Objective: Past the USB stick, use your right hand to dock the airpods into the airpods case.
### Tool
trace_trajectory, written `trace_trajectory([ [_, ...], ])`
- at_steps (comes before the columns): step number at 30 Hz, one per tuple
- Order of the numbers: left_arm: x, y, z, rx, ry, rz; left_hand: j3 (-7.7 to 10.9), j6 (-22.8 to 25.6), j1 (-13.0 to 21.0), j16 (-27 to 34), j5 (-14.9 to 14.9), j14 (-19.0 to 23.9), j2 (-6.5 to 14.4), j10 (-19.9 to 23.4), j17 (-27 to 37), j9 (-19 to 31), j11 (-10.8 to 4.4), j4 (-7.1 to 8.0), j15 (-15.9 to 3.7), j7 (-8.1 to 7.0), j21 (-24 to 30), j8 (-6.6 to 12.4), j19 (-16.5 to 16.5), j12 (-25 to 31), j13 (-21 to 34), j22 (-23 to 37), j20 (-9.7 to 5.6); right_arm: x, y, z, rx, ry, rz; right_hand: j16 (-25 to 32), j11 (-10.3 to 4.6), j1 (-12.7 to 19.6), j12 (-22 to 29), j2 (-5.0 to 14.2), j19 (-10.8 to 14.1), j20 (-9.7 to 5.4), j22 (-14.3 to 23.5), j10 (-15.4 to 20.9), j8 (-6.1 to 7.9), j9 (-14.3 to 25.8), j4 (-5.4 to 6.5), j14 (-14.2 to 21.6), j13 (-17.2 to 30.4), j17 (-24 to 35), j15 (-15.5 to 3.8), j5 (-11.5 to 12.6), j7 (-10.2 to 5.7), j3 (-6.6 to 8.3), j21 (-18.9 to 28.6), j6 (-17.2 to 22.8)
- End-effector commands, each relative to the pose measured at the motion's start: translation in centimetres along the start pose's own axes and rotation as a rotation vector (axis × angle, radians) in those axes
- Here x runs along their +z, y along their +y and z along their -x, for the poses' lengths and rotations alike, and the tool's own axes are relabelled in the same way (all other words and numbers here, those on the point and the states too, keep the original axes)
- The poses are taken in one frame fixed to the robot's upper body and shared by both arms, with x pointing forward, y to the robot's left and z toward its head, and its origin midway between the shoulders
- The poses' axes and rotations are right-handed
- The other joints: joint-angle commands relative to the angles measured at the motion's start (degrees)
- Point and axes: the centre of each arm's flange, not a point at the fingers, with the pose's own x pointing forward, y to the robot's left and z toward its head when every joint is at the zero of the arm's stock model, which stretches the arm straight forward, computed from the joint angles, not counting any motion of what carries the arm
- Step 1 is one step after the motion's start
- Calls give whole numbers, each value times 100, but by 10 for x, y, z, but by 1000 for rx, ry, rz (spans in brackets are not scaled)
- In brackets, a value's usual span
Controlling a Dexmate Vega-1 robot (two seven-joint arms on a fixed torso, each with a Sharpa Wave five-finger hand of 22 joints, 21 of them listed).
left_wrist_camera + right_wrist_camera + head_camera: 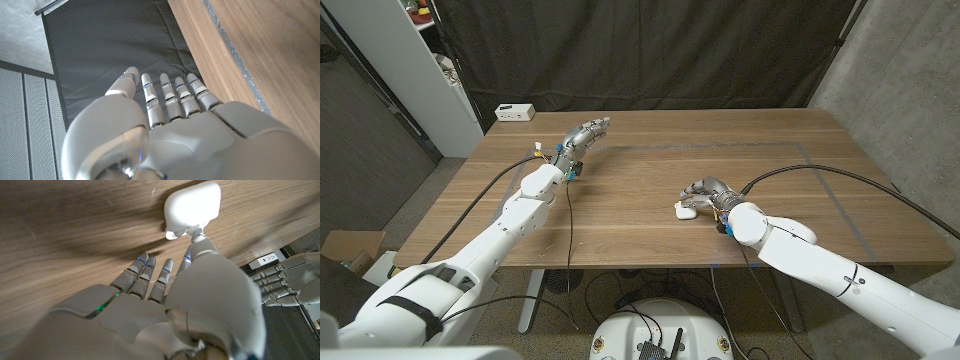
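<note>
Here the right hand [165, 315] touches the airpods case [192, 209] with its thumb, holding nothing, while the head view shows the left hand [586, 133] unclenched near the surface's [650, 210] far edge.

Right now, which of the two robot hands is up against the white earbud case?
The right hand: its fingers touch the white case. The left hand is stretched out far across the table, holding nothing.

Head camera: high, looking down over both my arms across the table [650, 215] toward the dark curtain [670, 55] behind its far edge. Left wrist camera: close along the palm of my left hand [180, 135], facing that curtain past the table's far edge. Right wrist camera: very near the tabletop, behind my right hand [165, 310]; my left hand shows there too
</note>
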Motion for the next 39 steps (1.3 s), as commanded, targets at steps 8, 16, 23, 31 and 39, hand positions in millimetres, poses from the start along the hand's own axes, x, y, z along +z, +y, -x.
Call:
trace_trajectory([
  [8, -2, 3, -4, -5, -4, 10, -2, 7, -20, -20, 52, -10, 16, 25, 18, 29, 0, 19, -336, 20, -33, -7, 42, -3, 15, 14, 24, 5, 0, 0, 27, 6, 29, 29, -28, 59, 26, 30, 27, 31, 23, 44, -17, -4, -1, 27, 23, 5, -893, 2, 18, 20, 16, 58],
  [16, -3, 1, -6, -8, -4, 15, -1, 8, -37, -20, 53, -18, 20, 14, 19, 28, -2, 26, -314, 21, -39, -7, 41, -9, 18, 14, 30, 5, -1, 1, 33, 10, 31, 33, -63, 47, 25, 54, 7, 38, 24, 58, -32, -19, 9, 16, 23, 10, -902, -11, 36, 21, 10, 58],
  [23, -3, -2, -7, -10, -1, 15, -5, 4, -57, -17, 54, -17, 18, 10, 20, 28, 8, 32, -303, 50, -44, -8, 40, -13, 21, 14, 32, 2, -2, 2, 34, 18, 28, 46, -22, 32, 38, 77, 4, 46, 24, 127, -29, -36, 18, 26, 12, 13, -900, -24, 110, 21, 11, 105],
  [31, -4, -8, -7, -14, 2, 16, -9, -6, -85, -14, 55, -18, 21, 10, 24, 27, 25, 45, -286, 77, -52, -12, 31, -14, 25, 15, 49, -3, 0, 2, 30, 18, 12, 77, -28, 13, 59, 104, 5, 49, 25, 213, 0, -46, 27, 89, 4, 14, -924, -32, 183, 21, 14, 209],
  [39, -1, -9, -5, -9, 4, 9, -10, 0, -105, -12, 58, -19, 19, 1, 26, 25, 24, 49, -274, 85, -57, -10, 29, -19, 27, 15, 49, -5, 0, -3, 33, 12, 2, 89, -42, 6, 66, 128, 22, 41, 25, 251, 13, -49, 29, 109, 0, 13, -929, -38, 176, 24, 21, 263],
])
